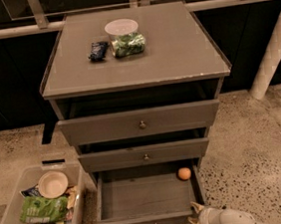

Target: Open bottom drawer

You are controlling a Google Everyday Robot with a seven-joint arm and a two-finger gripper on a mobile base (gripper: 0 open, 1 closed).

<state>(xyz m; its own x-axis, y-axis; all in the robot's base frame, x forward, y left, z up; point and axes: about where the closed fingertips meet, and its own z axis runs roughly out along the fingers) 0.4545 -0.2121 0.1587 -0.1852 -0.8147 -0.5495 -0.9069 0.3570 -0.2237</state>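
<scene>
While the bottom drawer (147,196) stands pulled out, the gripper (193,214) sits at its 4 o'clock corner, fingers spread, empty.

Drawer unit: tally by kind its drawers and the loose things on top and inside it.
Grey wooden drawers: 3 (top drawer, middle drawer, bottom drawer pulled out)
White round bowl: 1
Green bag: 1
Dark blue packet: 1
Small orange ball in bottom drawer: 1
Total: 7
Pale gripper at the bottom drawer's front right corner.
</scene>
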